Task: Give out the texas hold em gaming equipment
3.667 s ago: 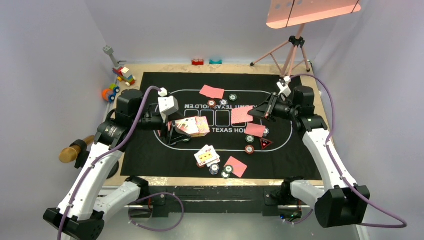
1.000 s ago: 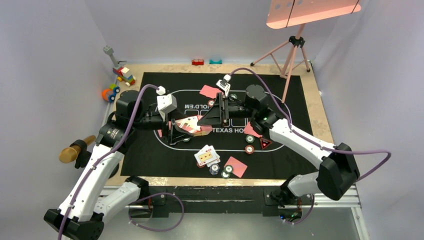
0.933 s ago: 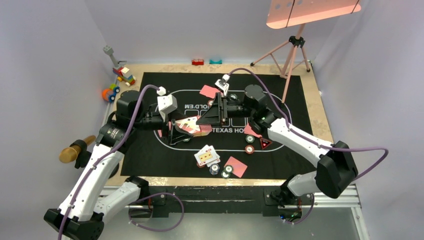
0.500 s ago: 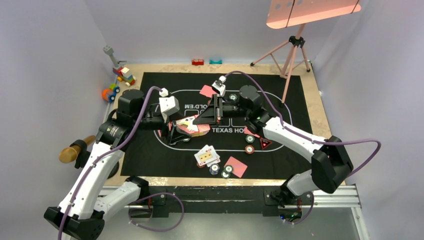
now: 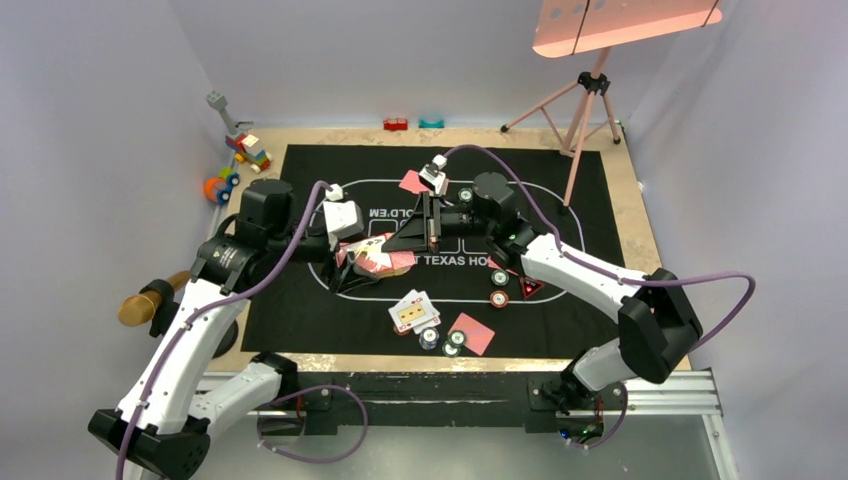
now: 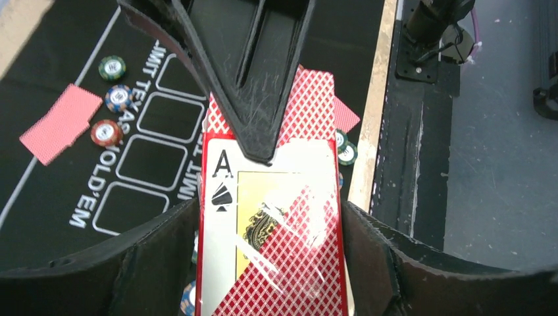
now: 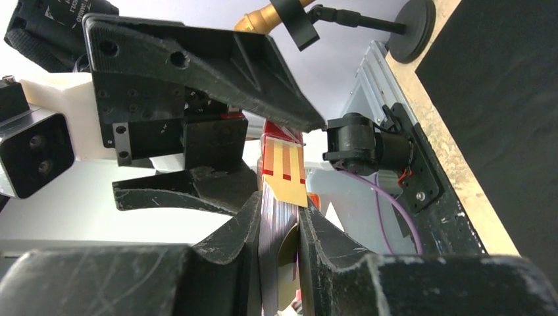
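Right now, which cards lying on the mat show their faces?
The white-faced pair left of the near red-backed card; other cards on the mat show only red backs.

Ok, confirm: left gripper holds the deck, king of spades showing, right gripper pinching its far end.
Wrong card: the left wrist view shows an ace of spades, not a king. The left gripper holds the deck and the right gripper pinches its far end.

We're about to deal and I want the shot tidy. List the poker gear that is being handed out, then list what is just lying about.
Poker gear: card deck, dealt cards, chips, triangle marker.
Lying about: toy blocks, two small bricks, tripod, gold microphone.
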Robot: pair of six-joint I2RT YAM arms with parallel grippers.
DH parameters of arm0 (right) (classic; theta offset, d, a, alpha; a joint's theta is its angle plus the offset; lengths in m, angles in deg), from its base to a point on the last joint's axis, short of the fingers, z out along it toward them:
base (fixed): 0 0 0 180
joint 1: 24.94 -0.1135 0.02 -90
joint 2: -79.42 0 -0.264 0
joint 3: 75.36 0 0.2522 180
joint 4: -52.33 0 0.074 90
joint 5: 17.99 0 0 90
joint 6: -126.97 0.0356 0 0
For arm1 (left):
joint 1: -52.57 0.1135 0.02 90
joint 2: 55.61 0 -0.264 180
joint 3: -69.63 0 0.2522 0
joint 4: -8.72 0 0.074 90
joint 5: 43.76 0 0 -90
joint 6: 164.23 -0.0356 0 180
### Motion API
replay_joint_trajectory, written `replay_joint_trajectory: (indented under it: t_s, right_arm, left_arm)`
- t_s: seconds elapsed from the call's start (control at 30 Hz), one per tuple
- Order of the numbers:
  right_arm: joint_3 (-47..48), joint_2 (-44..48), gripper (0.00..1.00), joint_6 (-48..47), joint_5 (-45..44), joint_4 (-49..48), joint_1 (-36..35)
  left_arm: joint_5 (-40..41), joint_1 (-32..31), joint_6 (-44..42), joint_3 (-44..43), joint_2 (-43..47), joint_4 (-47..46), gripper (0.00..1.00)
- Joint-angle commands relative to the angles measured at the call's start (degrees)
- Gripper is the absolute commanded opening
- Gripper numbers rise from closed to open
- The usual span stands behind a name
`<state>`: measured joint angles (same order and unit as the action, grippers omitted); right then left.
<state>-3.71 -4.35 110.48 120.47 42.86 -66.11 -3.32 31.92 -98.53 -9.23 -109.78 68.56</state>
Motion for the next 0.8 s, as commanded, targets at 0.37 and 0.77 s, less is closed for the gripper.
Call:
replay_joint_trajectory:
  t_s: [0.37, 0.77]
  right_arm:
    - [4.5, 0.0, 0.00, -6.7, -2.3, 7.2, -1.3]
    - [7.3, -2.1, 0.00, -7.2, -5.6, 13.5, -2.2]
  left_arm:
    - [2.4, -1.1, -9.9, -1.2, -1.4, 8.1, 1.00]
    - [7.9, -3.5, -12.9, -2.6, -4.2, 8.1, 0.99]
